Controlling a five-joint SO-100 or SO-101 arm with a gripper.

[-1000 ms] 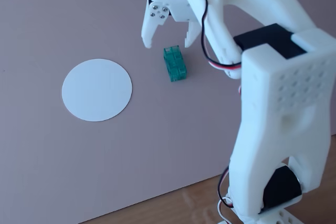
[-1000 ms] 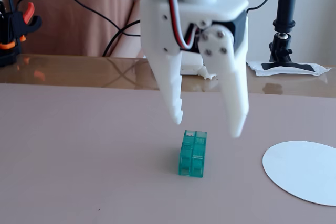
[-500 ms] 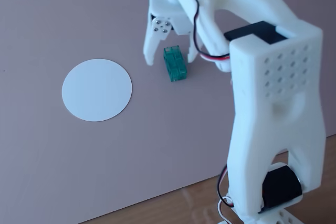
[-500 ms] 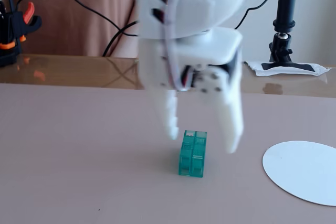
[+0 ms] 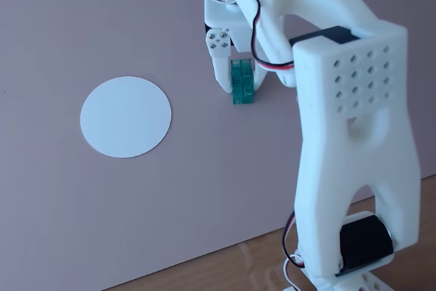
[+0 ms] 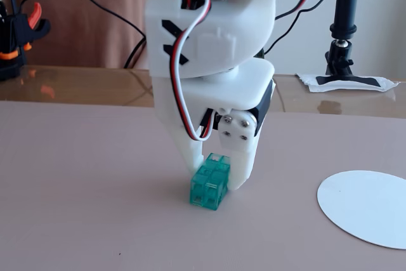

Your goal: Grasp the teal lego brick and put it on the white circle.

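Beside white circle [image 6: 366, 207], well apart, on mat: teal lego brick [image 6: 209, 182] sits between fingers of our gripper [image 6: 217, 182], jaws closed around it. Grasp step. Next we lift, carry toward circle, lower gently.

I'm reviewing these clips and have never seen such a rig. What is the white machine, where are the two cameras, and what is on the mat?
The white machine is a small robot arm with a two-finger gripper. One fixed view looks down from behind the arm's base; the other fixed view sits low at table level, facing the gripper. On the pinkish mat lie a flat white circle and a teal lego brick. In both fixed views the gripper's fingers stand on either side of the brick, closed against it, and the brick looks turned slightly while resting on the mat. The circle lies apart, with nothing on it. Behind the mat are cables and a black camera stand.
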